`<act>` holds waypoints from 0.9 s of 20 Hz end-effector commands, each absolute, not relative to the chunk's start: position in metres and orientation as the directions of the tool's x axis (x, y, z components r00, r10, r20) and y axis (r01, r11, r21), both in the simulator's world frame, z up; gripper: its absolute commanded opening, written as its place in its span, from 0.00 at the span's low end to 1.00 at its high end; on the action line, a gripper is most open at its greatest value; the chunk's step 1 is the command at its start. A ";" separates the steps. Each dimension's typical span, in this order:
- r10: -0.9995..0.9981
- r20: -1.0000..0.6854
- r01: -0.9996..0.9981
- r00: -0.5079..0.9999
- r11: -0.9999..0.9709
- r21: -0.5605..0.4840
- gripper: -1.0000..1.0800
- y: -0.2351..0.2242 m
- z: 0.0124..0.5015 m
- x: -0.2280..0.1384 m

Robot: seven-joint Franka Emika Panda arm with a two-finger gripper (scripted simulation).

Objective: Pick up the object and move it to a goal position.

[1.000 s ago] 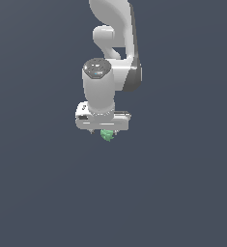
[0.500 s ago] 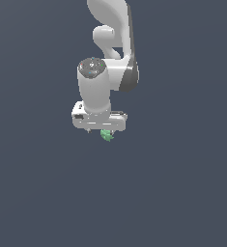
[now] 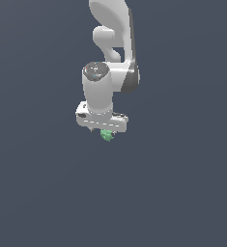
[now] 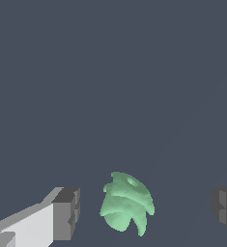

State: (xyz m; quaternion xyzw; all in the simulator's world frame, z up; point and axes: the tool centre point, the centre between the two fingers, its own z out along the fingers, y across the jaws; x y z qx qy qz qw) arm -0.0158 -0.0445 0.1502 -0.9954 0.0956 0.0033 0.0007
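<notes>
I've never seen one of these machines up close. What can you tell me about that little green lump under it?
The green lump is small, pale green and bumpy, with ridged edges and a matte, plastic-like look. It sits between the open gripper fingers, narrower than their gap, with space on both sides; neither touches it. In the exterior view it peeks out just below the gripper.

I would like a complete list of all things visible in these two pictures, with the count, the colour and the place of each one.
object: one, light green, lumpy; in the wrist view it sits between the two fingertips with a gap on each side; in the exterior view it shows just under the gripper.
surface: one, plain dark grey-blue, fills the background of both views; no goal marker can be seen on it.
fingers: two, dark grey pads on white bodies, one on each side of the object, wide apart and not touching it.
gripper: one, white, pointing down, open above the object.
arm: one, white with dark joints, comes in from the top of the exterior view.
</notes>
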 end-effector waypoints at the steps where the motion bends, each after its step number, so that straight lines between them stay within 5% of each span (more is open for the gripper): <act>1: -0.234 -0.006 -0.234 0.972 -0.972 -0.001 0.96 -0.042 0.144 -0.022; 18: -0.564 -0.002 -0.564 0.825 -0.825 -0.001 0.96 -0.023 0.097 -0.072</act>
